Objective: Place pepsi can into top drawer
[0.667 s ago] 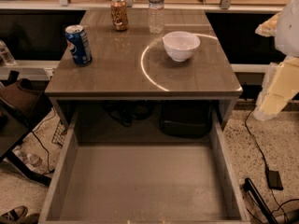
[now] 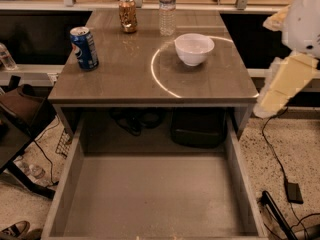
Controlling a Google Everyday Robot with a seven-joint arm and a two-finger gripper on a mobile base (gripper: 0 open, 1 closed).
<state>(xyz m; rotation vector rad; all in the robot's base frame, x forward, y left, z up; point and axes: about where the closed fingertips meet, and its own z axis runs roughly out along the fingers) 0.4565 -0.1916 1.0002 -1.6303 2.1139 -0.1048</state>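
Right in front of me, the wide, shallow grey-brown top drawer [image 2: 67, 181] is standing pulled all the way out from under the table, its flat bottom lying mostly bare between the low side walls. Inside it at the back, in the shadow under the tabletop, a black boxy bag [image 2: 199, 126] is sitting, with a tangle of dark cables [image 2: 132, 120] lying just to its left.

Off to the right, the robot's pale cream gripper [image 2: 274, 94] is hanging beside the table's front right corner, outside the tabletop and above the speckled floor, slanting down from the white arm [image 2: 305, 19] at the picture's edge. Whether it is open or closed, I cannot tell; it is holding nothing that I can see.

Above the drawer, the square brown wooden table [image 2: 125, 79] is carrying everything else. The small blue pepsi can [image 2: 84, 48] with the silver top is standing upright near the left edge, well apart from the gripper and not in the drawer. Further in and to the right, a white round bowl [image 2: 194, 48] is sitting inside a bright ring of light. At the far edge, a brown-gold can [image 2: 128, 15] and a clear plastic water bottle [image 2: 167, 9] are standing upright near each other.
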